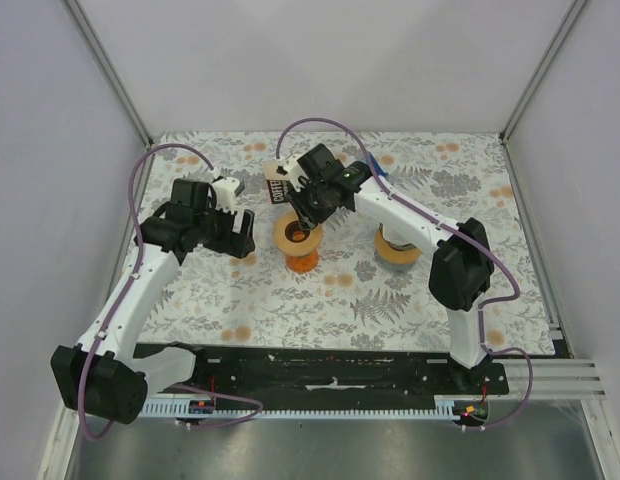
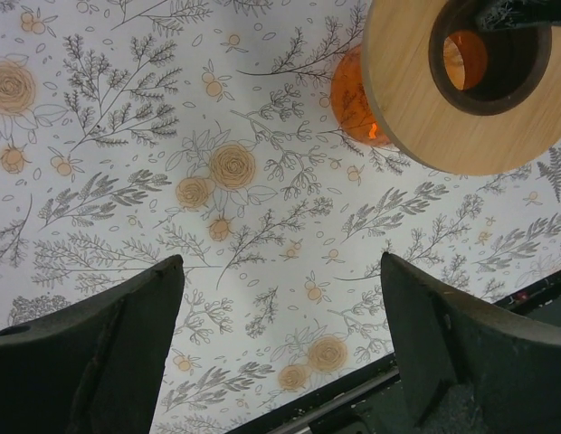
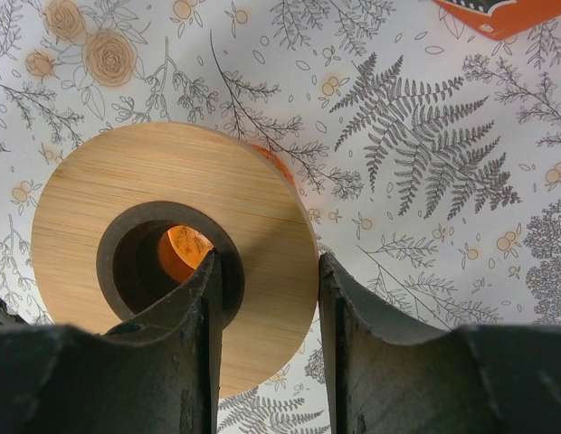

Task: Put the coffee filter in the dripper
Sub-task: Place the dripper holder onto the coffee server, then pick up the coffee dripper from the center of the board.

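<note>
The dripper (image 1: 288, 240) stands mid-table: a wooden collar (image 3: 109, 190) with a dark round hole, over an orange translucent body (image 2: 348, 99). My right gripper (image 1: 306, 222) comes down on it from behind. In the right wrist view, that gripper (image 3: 267, 271) has one finger inside the hole and the other against the collar's outer rim, shut on the wooden band. My left gripper (image 1: 242, 238) hovers just left of the dripper. Its fingers (image 2: 282, 271) stand wide apart over the bare cloth, holding nothing. No coffee filter shows as such; it is out of view.
A brown-and-white pack marked COFFEE (image 1: 277, 186) stands right behind the dripper. A tan round object on a grey base (image 1: 397, 246) sits to the right, under my right forearm. A blue object (image 3: 498, 14) lies further back. Floral cloth (image 1: 290, 310) covers the table; white walls enclose it.
</note>
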Tool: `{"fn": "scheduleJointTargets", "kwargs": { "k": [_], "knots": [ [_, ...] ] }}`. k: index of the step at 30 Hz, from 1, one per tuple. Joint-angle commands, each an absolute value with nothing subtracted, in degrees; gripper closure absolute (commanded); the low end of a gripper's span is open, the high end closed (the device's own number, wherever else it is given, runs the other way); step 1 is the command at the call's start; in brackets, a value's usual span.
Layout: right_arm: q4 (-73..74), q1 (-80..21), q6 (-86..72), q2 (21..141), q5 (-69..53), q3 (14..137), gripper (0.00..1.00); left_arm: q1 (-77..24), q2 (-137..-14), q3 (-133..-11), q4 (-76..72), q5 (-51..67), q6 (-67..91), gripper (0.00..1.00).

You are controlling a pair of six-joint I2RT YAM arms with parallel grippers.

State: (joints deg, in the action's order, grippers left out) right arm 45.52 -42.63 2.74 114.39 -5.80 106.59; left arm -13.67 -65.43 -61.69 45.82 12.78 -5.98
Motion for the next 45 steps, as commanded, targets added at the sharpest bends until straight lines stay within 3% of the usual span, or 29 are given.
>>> {"fn": "scheduleJointTargets", "kwargs": {
  "k": [1,4,8,11,16,21,26,30,36,45],
  "knots": [
    [44.4,-42.7,3.9,114.2,-6.7,105.8,1.0,-12.1,-64.5,-61.4,41.6,15.7,-0.6,0.06],
    [44.2,-42.7,4.0,114.5,-7.2,105.6,1.0,-12.0,-64.4,-61.6,41.6,15.2,-0.8,0.06],
    [44.0,-42.7,3.9,114.9,-8.6,106.3,0.61,-12.0,-64.3,-61.4,41.7,16.2,-1.0,0.06],
    [44.2,-42.6,4.0,114.1,-8.4,106.3,0.4,-12.0,-64.4,-61.5,41.7,16.3,-1.1,0.07],
    [44.4,-42.0,4.8,110.7,-9.9,107.1,0.24,-11.8,-64.8,-62.5,41.6,17.3,-0.8,0.06],
    [44.6,-37.3,3.8,106.5,-7.5,111.5,0.21,-11.0,-65.2,-63.5,42.0,17.7,-0.6,0.06],
    [43.0,-28.0,-3.8,109.7,4.8,119.2,0.2,-10.3,-65.6,-63.1,41.7,18.0,-0.6,0.06],
    [40.3,-23.5,-4.9,117.1,17.7,125.4,0.12,-9.7,-65.7,-63.8,41.5,18.1,-0.6,0.07],
    [37.0,-22.8,-3.2,129.4,25.0,134.4,0.11,-9.6,-65.7,-64.0,41.9,19.2,-0.6,0.06],
    [31.7,-23.5,1.3,136.7,31.1,132.9,0.16,-9.3,-66.9,-64.3,42.1,20.8,-0.6,0.07]
  ]
}}
